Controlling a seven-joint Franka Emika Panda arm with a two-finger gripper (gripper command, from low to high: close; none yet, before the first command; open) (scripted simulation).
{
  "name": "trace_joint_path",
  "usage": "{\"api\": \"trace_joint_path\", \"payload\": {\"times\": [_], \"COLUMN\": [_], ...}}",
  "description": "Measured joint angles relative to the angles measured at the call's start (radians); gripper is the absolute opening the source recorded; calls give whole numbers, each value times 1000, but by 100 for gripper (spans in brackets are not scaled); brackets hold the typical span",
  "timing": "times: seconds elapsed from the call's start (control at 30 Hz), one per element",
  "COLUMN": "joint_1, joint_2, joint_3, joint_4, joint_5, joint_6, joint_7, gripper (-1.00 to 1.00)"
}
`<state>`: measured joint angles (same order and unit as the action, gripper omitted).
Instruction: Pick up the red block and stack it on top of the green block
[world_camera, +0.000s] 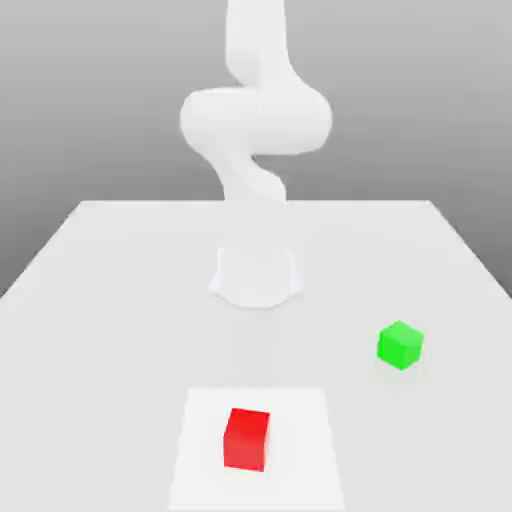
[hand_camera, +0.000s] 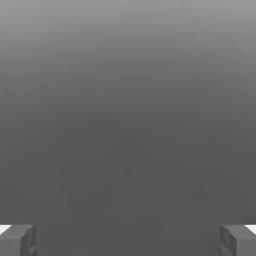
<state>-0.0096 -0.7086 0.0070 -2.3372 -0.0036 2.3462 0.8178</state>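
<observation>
Nearest the camera, low in the exterior view just left of centre: red block (world_camera: 246, 438), resting on a paler square patch (world_camera: 300, 450) of the tabletop (world_camera: 110, 300). Well apart, up and toward the right of the frame: green block (world_camera: 400, 345), flat on the tabletop, nothing touching it. Farther back, at centre: white arm (world_camera: 255, 120) rising from a round base (world_camera: 256, 277). End effector (hand_camera: 128, 240) spread wide, holding nothing; grey fingertips (hand_camera: 20, 240) at the two lower corners of the hand view, plain grey between.
</observation>
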Motion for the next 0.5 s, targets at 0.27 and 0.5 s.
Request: {"api": "trace_joint_path", "payload": {"times": [0.27, 0.5], "joint_1": [-29, -43], "joint_2": [296, 550], "joint_3": [19, 24], "joint_4": [-120, -224], "joint_5": [-11, -18], "joint_6": [150, 278], "joint_7": [57, 105], "gripper": [0, 0]}}
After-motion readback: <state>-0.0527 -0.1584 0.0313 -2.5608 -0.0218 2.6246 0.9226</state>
